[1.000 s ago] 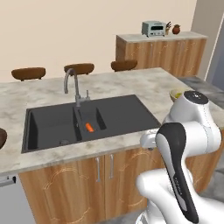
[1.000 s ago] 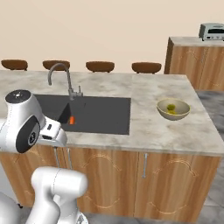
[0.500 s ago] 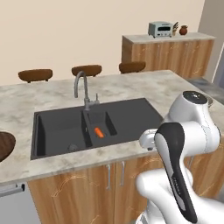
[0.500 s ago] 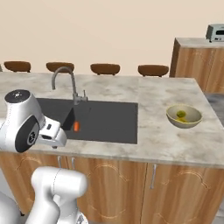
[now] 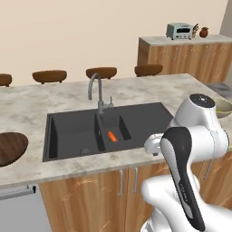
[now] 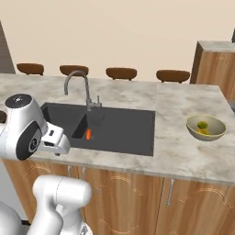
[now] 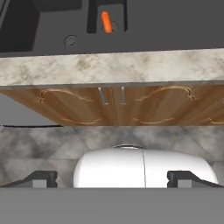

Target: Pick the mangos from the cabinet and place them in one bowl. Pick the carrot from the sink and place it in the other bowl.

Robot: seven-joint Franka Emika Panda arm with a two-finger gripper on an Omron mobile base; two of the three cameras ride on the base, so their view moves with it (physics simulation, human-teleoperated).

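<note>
The claw [image 7: 112,178] is fully open and holds nothing; in the hand view its two dark fingertips [image 7: 41,177] stand far apart above the grey floor, in front of the wooden cupboard doors [image 7: 111,105] under the desk [image 7: 131,65]. The carrot [image 5: 112,136] lies in the small middle compartment of the dark sink [image 5: 136,118], just in front of the curved silver tap [image 5: 96,90]. The pale tan bowl [image 6: 206,128] sits on the marble desk well right of the sink and contains the two mangos [image 6: 202,126]. The dark brown bowl [image 5: 10,147] rests on the desk left of the sink.
</note>
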